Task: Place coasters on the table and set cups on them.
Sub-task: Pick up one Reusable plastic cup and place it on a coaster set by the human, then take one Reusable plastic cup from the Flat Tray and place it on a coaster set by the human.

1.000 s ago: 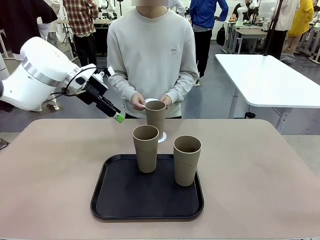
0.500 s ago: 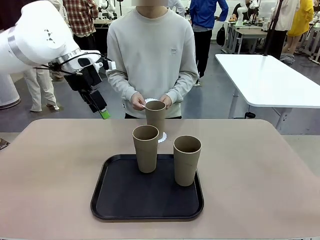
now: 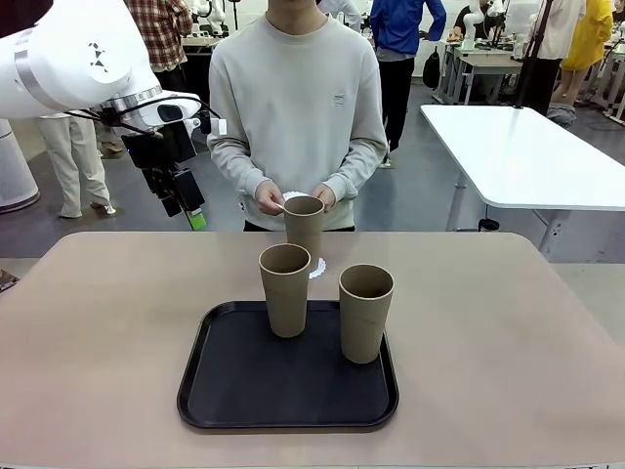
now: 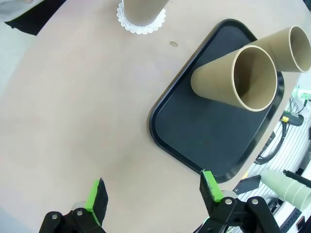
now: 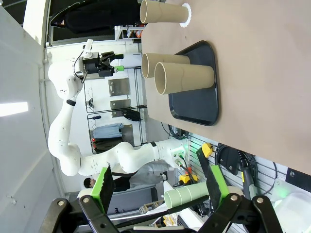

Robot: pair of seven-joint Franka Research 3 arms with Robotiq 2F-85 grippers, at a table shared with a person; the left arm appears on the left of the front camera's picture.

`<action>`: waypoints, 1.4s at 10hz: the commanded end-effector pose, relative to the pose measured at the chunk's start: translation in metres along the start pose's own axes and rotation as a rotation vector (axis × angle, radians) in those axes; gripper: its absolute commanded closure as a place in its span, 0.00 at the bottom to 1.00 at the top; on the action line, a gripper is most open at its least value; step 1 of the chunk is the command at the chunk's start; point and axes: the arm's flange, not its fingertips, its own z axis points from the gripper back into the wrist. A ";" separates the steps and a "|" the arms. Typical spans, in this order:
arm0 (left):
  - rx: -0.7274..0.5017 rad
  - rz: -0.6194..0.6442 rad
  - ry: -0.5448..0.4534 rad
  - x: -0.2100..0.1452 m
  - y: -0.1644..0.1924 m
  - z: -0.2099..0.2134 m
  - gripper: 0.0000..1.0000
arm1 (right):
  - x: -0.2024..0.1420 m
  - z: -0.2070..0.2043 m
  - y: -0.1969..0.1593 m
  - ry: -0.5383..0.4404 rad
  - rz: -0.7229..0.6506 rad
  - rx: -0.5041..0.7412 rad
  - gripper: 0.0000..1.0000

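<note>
Your left gripper [image 3: 196, 217], black with green pads, hangs in the air above the far left side of the large beige-tan matte table [image 3: 98, 322], well apart from everything that stands on it. In the left wrist view you see its jaws spread wide, with nothing between them and bare tabletop below.

Your right gripper [image 5: 159, 182] also has its jaws wide apart and holds nothing. The table lies well ahead of it, turned sideways in its view.

One tall tapered tan-brown paper cup [image 3: 304, 227] stands upright on a small round white paper coaster [image 3: 316, 267] with a lacy edge, on the table just beyond the black rounded-square tray [image 3: 225, 391]. The person's one hand [image 3: 269, 198] and other hand [image 3: 325, 198] are at the two sides of its rim. Whether they touch it, you cannot tell. Something white [image 3: 293, 195] shows between the hands, too small to name.

The two other cups of the same kind stand upright on the tray, apart from each other: the left cup [image 3: 284, 290] near the far edge, the right cup [image 3: 365, 313] a little nearer to the robot.
</note>
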 end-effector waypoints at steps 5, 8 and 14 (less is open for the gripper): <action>-0.017 0.004 -0.008 -0.002 0.001 -0.002 0.00 | 0.000 0.000 0.000 0.001 0.008 0.011 0.00; -0.017 0.004 -0.008 -0.002 0.001 -0.002 0.00 | 0.000 0.000 0.000 0.001 0.008 0.011 0.00; 0.250 0.373 0.018 -0.079 -0.006 0.009 0.00 | 0.000 0.000 0.000 0.001 0.008 0.011 0.00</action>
